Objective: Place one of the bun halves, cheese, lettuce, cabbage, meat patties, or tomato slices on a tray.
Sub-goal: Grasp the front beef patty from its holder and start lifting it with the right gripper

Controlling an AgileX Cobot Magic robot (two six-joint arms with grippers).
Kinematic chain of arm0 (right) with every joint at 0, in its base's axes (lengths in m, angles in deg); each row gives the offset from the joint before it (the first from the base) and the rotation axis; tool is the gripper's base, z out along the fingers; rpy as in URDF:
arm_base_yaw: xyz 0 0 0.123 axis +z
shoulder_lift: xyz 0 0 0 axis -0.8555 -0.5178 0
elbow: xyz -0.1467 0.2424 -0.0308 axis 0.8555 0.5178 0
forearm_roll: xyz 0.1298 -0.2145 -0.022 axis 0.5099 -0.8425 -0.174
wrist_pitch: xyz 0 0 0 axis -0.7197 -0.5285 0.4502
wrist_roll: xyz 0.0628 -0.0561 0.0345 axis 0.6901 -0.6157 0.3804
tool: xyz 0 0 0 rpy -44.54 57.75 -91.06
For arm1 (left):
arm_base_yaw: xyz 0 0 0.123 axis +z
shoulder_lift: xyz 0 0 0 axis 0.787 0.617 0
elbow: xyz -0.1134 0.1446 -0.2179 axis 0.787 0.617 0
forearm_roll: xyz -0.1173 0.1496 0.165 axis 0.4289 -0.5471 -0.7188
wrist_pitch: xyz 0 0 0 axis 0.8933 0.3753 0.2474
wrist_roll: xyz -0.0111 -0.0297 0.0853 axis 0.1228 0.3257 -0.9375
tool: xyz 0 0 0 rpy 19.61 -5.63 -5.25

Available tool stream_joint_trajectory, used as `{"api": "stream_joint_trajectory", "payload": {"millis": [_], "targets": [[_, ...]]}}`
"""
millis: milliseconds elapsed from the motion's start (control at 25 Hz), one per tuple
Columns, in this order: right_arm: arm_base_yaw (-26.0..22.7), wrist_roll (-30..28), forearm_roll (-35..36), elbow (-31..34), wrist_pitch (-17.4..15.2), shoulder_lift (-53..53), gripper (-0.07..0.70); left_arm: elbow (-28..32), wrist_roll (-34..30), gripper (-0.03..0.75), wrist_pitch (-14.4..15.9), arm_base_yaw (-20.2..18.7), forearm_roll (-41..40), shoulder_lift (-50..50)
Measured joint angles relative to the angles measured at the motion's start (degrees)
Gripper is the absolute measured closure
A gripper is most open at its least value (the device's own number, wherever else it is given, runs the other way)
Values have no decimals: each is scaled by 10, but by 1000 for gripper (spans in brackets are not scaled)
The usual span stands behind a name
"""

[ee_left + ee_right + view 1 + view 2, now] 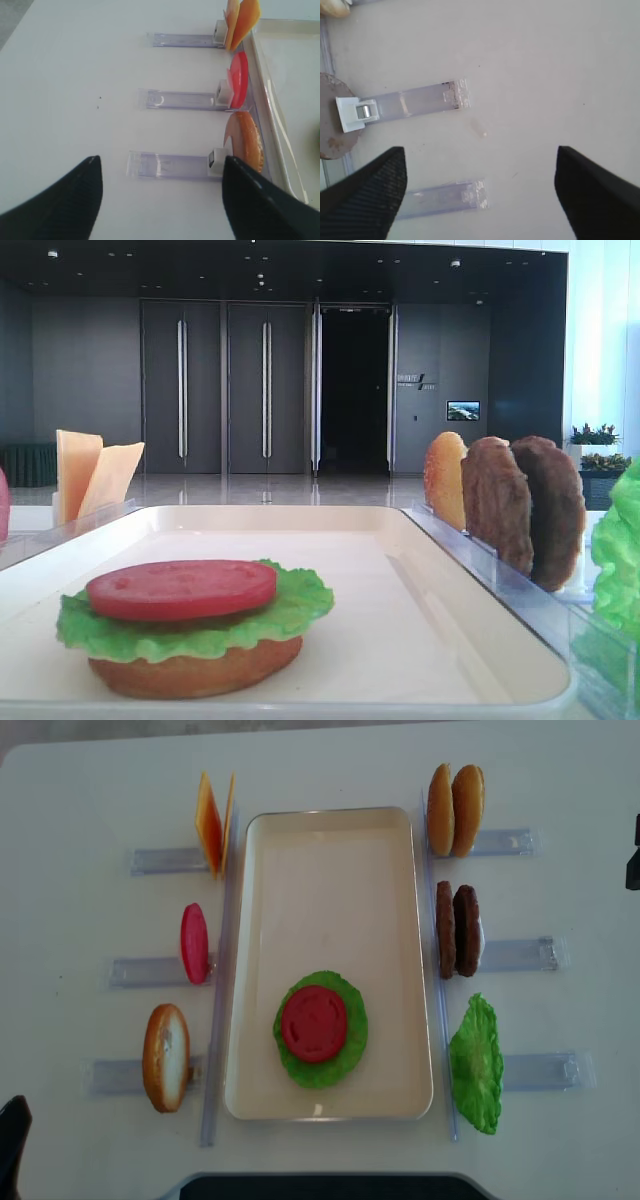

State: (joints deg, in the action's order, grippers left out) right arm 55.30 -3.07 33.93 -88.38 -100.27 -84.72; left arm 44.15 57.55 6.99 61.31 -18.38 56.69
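The cream tray (330, 840) holds a bun half (195, 668) with lettuce (345, 1055) and a tomato slice (314, 1023) stacked on it. Left racks hold cheese (213, 823), a tomato slice (194, 942) and a bun half (166, 1057). Right racks hold two bun halves (455, 809), two meat patties (457, 930) and a lettuce leaf (476, 1065). Cabbage is out of view. My left gripper (161, 159) is open and empty over the table left of the bun rack. My right gripper (480, 150) is open and empty over bare table beside the patty (330, 120).
Clear plastic racks (525, 955) stick outward from both long sides of the tray. One black finger (12, 1140) of the left gripper shows at the near-left table corner, and part of the right arm (633, 850) at the right edge.
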Motion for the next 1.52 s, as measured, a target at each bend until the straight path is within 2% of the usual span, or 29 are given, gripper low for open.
{"api": "stream_joint_trajectory", "payload": {"millis": [160, 240, 360, 560, 680, 800, 1000, 1520], "targets": [[14, 9, -3, 0, 0, -3, 34, 0, 0, 142, 0, 0, 0, 0], [47, 20, -9, 0, 0, -3, 36, 0, 0, 142, 0, 0, 0, 0], [124, 69, -34, 0, 14, -3, 37, 0, 0, 142, 0, 0, 0, 0], [250, 169, -67, -1, 70, -5, 37, 0, 0, 142, 0, 0, 0, 0], [306, 204, -67, -15, 94, -26, 39, 0, 0, 142, 0, 0, 0, 0], [344, 220, -70, -43, 95, -66, 39, 0, 0, 142, 0, 0, 0, 0], [365, 226, -71, -83, 92, -136, 40, 0, 0, 142, 0, 0, 0, 0], [374, 224, -67, -103, 104, -199, 42, 0, 0, 142, 0, 0, 0, 0]]}}
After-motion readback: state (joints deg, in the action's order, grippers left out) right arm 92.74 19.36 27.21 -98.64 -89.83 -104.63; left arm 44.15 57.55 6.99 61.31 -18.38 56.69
